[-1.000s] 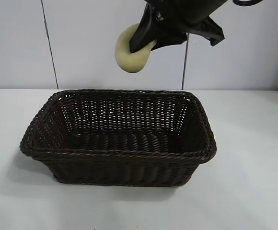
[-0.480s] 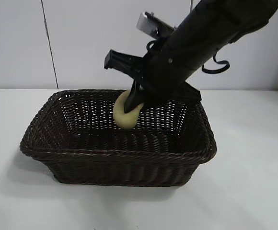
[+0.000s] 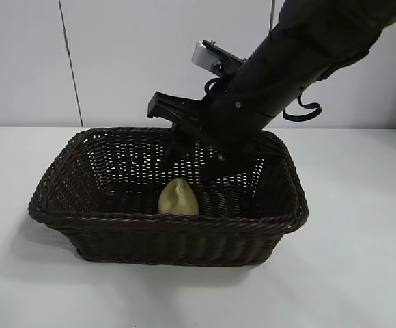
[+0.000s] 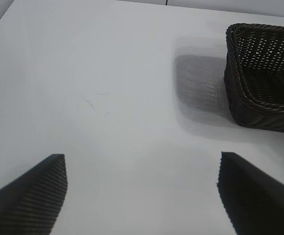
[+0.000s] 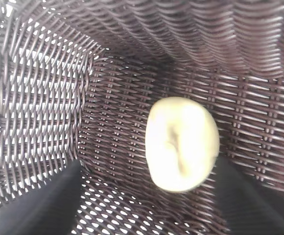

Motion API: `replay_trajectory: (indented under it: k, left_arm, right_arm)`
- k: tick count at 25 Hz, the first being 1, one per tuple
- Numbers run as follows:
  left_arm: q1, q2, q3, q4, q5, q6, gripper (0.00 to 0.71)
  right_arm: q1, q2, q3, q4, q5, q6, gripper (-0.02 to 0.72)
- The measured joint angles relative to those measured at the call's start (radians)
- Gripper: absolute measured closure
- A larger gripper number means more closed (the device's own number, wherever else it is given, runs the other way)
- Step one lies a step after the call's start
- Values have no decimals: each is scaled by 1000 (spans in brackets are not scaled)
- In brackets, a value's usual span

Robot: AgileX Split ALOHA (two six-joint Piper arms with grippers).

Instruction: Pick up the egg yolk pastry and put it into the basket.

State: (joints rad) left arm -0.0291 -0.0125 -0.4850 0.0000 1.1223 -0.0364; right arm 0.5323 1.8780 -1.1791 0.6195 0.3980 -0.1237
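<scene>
Now the right gripper [image 3: 191,160] has spread open and dropped the pastry [image 3: 178,197] near the basket's [image 3: 164,220] front rim, finishing the task, while the left gripper [image 4: 142,196] waits open.

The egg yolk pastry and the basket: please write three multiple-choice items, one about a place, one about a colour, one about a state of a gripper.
1. Where is the egg yolk pastry?
A. On the table beside the basket
B. On the floor of the basket
C. Between the left gripper's fingers

2. What colour is the pastry?
A. Pale yellow
B. Dark brown
C. Red

3. How is the right gripper?
A. Shut on the pastry
B. Shut on the basket's rim
C. Open, above the pastry

Answers:
1 B: the exterior view shows it low inside, behind the near wall, and the right wrist view shows it on the woven floor.
2 A: both views show a pale yellow lump against the brown wicker.
3 C: the pastry lies free below the parted fingers.

The left gripper is open above the bare table.
</scene>
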Motion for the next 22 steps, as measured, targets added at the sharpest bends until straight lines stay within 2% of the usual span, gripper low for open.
replay_trajectory:
  k: [2, 6, 9, 13, 16, 22]
  left_arm:
    - [0, 0, 0, 0, 0, 0, 104]
    - [0, 0, 0, 0, 0, 0, 104]
    - [0, 0, 0, 0, 0, 0, 104]
    - [0, 0, 0, 0, 0, 0, 104]
    - [0, 0, 0, 0, 0, 0, 104]
    - [0, 0, 0, 0, 0, 0, 104]
  right_arm:
    - [0, 0, 0, 1, 3, 0, 136]
    - [0, 0, -1, 1, 44, 0, 121]
    - [0, 0, -27, -10, 107, 0, 121]
    - [0, 0, -133, -56, 205, 10, 115]
    - [0, 0, -226, -117, 269, 57, 114]
    - [0, 27, -390, -321, 468, 204, 120]
